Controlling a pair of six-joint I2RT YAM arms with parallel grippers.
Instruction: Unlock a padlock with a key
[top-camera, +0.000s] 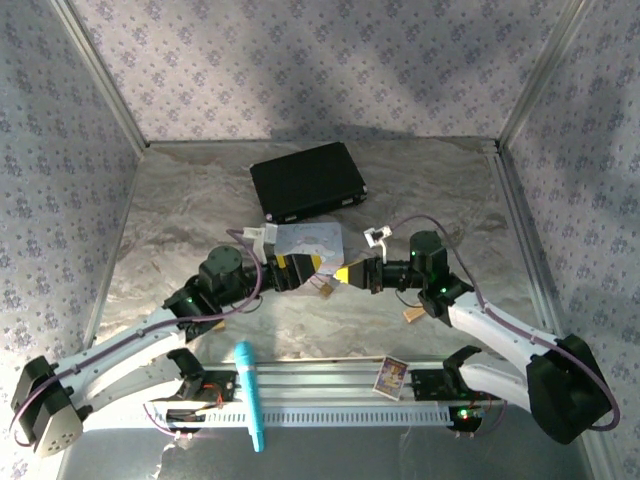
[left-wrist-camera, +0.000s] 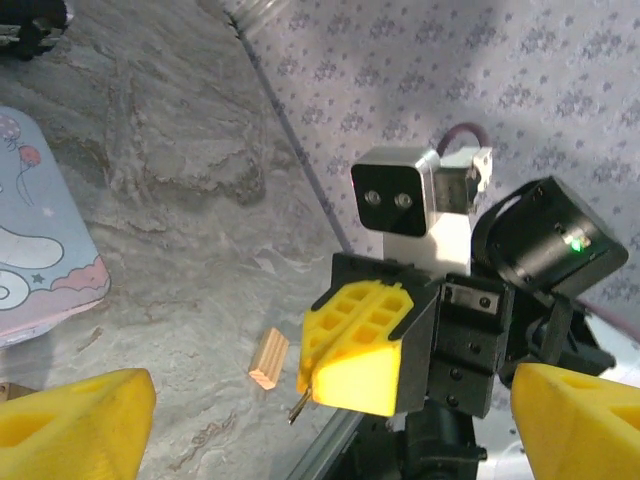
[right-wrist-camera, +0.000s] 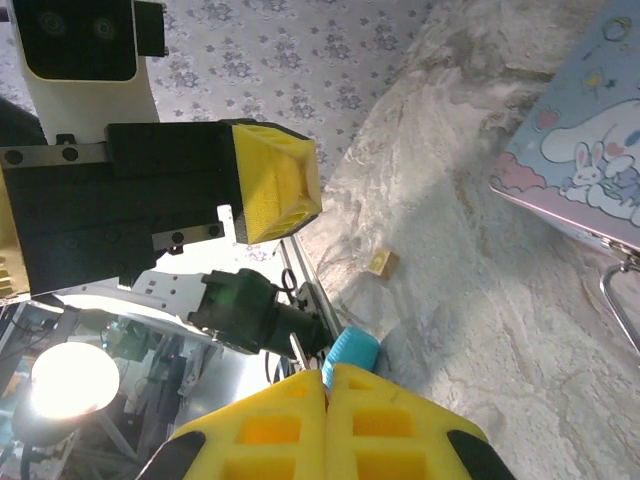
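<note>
Poking from the clenched right gripper (right-wrist-camera: 328, 374), the key (left-wrist-camera: 299, 405) showed just its tip; the left gripper (top-camera: 298, 266) gaped open.

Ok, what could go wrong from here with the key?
The thin silvery metal key barely pokes out of the shut right pincer, so it may twist or slip. The open left pincer faces it closely; either advancing could knock the key loose.
</note>
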